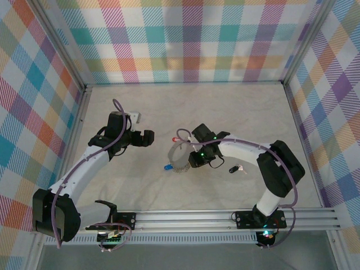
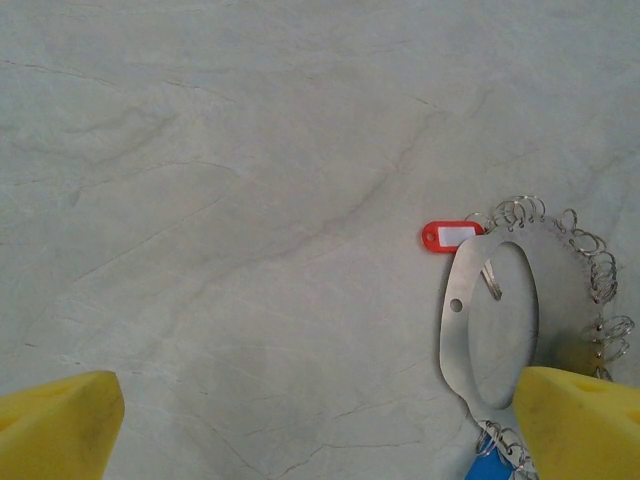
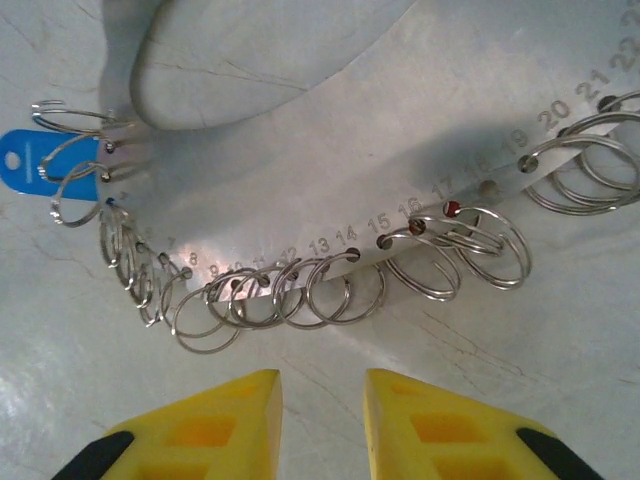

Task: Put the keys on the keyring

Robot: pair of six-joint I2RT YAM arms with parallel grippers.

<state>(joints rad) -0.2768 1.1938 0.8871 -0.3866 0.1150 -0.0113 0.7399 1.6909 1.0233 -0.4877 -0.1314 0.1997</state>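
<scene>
On the keyring (image 3: 330,170) we read stamped numbers along its edge, one beside each hole where a ring (image 3: 335,285) hangs: 8, 9, then 13, 14, 15, 17, 19, 20, 21. Those between are blurred or covered. The red tag (image 2: 450,236) beside the keyring carries a white label we cannot read.

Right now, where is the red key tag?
The red key tag lies on the table near the middle of the top view, at the far end of the silvery keyring; the left wrist view shows it against that ring's upper-left edge.
</scene>
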